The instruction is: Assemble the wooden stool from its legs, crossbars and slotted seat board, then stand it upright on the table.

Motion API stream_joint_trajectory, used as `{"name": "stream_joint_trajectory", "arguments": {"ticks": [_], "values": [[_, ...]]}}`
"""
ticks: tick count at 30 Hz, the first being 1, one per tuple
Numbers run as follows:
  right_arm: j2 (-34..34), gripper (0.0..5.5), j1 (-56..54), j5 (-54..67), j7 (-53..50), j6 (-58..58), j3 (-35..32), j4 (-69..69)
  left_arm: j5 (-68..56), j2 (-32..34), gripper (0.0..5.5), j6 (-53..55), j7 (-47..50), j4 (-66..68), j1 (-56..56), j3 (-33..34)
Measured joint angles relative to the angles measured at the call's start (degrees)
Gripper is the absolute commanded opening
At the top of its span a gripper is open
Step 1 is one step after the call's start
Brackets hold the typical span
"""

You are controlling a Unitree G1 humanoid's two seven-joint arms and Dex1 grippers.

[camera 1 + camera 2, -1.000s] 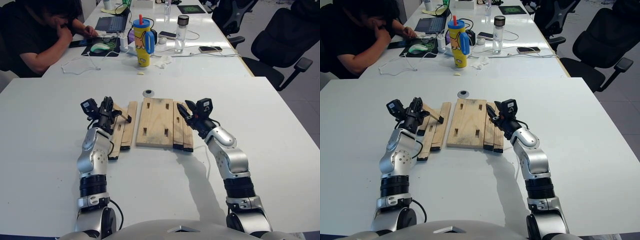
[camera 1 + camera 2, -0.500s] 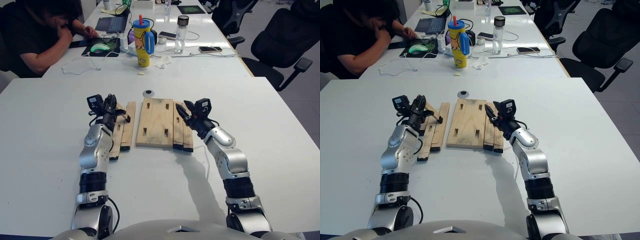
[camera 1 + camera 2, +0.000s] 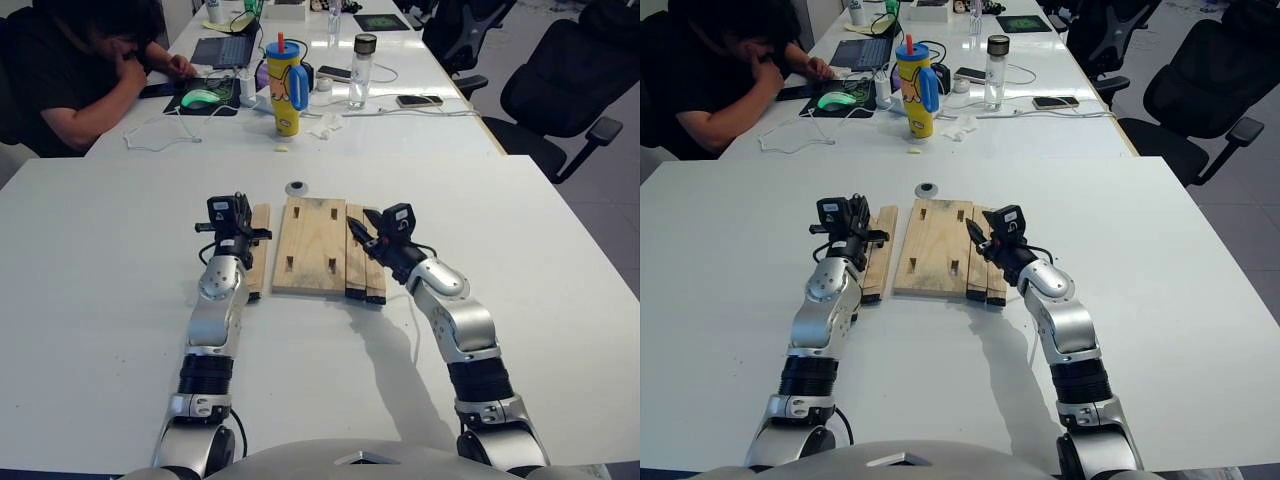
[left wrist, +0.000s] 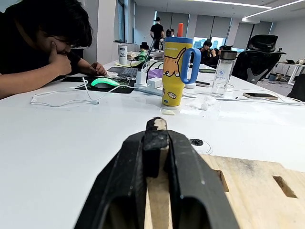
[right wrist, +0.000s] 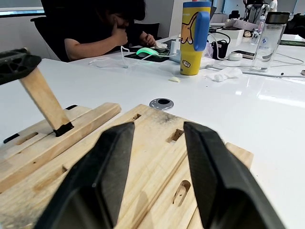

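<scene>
The slotted seat board lies flat mid-table. Two leg pieces lie against its right edge, and more wooden pieces lie to its left. My left gripper hovers over those left pieces, shut on a thin wooden crossbar with a dark end. In the right wrist view that crossbar stands tilted with its lower end on a slotted piece. My right gripper is open, low over the seam between the seat board and the right legs, with nothing between its fingers.
A round grommet sits in the table just beyond the board. The far table holds a yellow tumbler, a water bottle and a laptop, with a person seated there. Office chairs stand at the right.
My left arm has swung inward to the right, turning the crossbar, which stays over the left pieces. The right gripper has edged slightly left.
</scene>
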Motion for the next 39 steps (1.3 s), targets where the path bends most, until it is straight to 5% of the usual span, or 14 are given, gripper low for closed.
{"name": "stream_joint_trajectory", "arguments": {"ticks": [5,11,16,25,32,39], "values": [[0.06,1.9,0.0,-1.13,-0.62,0.0,0.04,0.0,1.55,1.41,0.43,0.01,-1.53,1.21,-0.86,-1.52],[0.55,1.9,0.11,-1.65,-1.31,-0.09,-0.06,0.47,4.52,2.31,1.5,2.86,-2.34,5.55,4.4,-2.93],[1.54,1.9,0.12,-1.65,-1.23,-0.21,0.27,0.61,8.12,3.99,2.34,-4.88,-1.4,-3.43,3.09,-2.99],[1.87,1.9,0.26,-1.67,-1.24,-0.5,0.37,0.7,7.63,5.56,2.34,-2.13,-0.99,-12.21,-6.26,1.29],[2.72,1.9,0.31,-1.95,-1.34,-1.03,0.56,1.36,1.99,8.59,2.34,0.11,-6.1,-0.96,-20.49,5.69],[3.39,1.9,0.23,-2.08,-1.61,-1.67,0.97,2.53,-1.51,5.48,2.34,4.37,-9.4,14.29,-16.95,5.28]]}}
